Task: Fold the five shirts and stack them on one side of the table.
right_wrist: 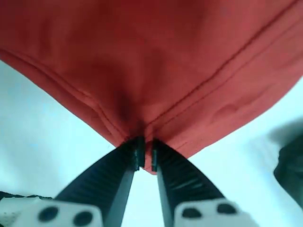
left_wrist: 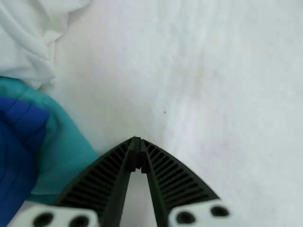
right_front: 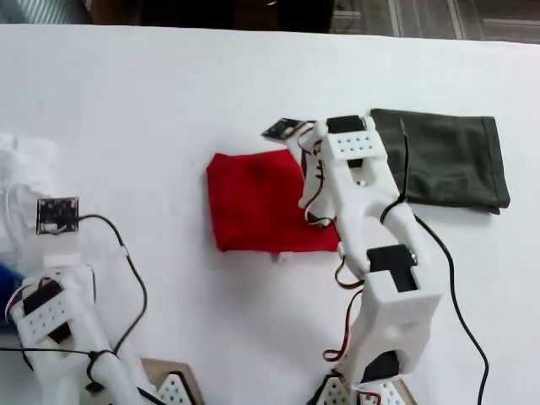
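High view: the right arm (right_front: pixel 363 194) stands over one edge of a folded red cotton shirt (right_front: pixel 257 202). A folded dark green shirt (right_front: pixel 447 160) lies just beyond the arm.

Left wrist view: left claw (left_wrist: pixel 136 158) tips together, holding nothing. A crumpled white shirt (left_wrist: pixel 26 38) and a teal-and-blue shirt (left_wrist: pixel 33 151) lie beside it.

Right wrist view: right claw (right_wrist: pixel 144 156) clamped on the red shirt's hemmed edge.

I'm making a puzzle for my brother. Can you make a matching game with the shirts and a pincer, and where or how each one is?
1 red shirt
2 dark green shirt
3 white shirt
4 left pincer

A shut, holding nothing
B folded flat, at the right
C crumpled, at the left edge
D pinched by the right pincer

Pairs: 1-D, 2-B, 3-C, 4-A.
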`<control>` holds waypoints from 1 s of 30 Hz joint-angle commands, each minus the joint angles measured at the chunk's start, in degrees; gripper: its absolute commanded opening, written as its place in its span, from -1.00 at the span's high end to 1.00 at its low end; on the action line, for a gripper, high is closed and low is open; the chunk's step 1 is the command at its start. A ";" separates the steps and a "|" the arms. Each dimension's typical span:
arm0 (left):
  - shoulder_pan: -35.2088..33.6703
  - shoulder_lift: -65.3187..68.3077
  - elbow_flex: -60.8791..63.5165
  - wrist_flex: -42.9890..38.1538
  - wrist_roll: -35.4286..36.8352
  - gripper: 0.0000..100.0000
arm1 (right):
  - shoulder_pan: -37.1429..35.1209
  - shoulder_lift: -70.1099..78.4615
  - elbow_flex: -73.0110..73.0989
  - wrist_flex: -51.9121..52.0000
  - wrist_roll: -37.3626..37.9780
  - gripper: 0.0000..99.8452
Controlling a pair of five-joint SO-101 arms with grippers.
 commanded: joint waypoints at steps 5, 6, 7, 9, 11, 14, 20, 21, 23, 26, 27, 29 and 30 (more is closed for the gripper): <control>-0.53 -1.05 -0.22 -0.88 0.79 0.95 | 2.59 -7.34 -0.35 0.22 0.35 0.96; -0.53 -1.05 -0.22 -0.88 0.79 0.95 | 3.03 -8.40 -0.26 0.57 0.35 0.96; -0.53 -1.05 -0.22 -0.88 0.79 0.95 | 3.56 -9.27 -0.26 1.63 0.44 0.96; -0.53 -1.05 -0.22 -0.88 0.79 0.95 | 4.18 -10.24 -0.26 3.47 0.44 0.96; -0.53 -1.05 -0.22 -0.88 0.79 0.95 | 3.91 -10.59 -0.26 4.79 0.00 0.96; -0.53 -1.05 -0.22 -0.88 0.79 0.95 | 1.98 -10.07 -0.26 4.97 -1.32 0.96; -0.53 -1.05 -0.22 -0.88 0.79 0.95 | -0.57 -10.07 5.89 2.07 -2.46 0.66; -0.53 -1.05 -0.22 -0.88 0.79 0.95 | -0.66 -10.07 7.56 0.92 -2.46 0.64; -0.53 -1.05 -0.22 -0.97 0.79 0.95 | -0.57 -10.07 10.29 -1.45 -2.46 0.67; -0.53 -1.05 -0.22 -0.97 0.79 0.95 | -0.57 -10.07 12.57 -4.00 -2.55 0.73; -0.53 -1.05 -0.22 -0.97 0.79 0.95 | -0.57 -10.07 12.75 -4.44 -2.73 0.74; -0.53 -1.05 -0.22 -0.97 0.79 0.95 | -0.57 -10.24 12.84 -5.23 -2.81 0.74; -0.53 -1.05 -0.22 -0.97 0.79 0.95 | -0.57 -10.42 12.84 -5.49 -2.81 0.74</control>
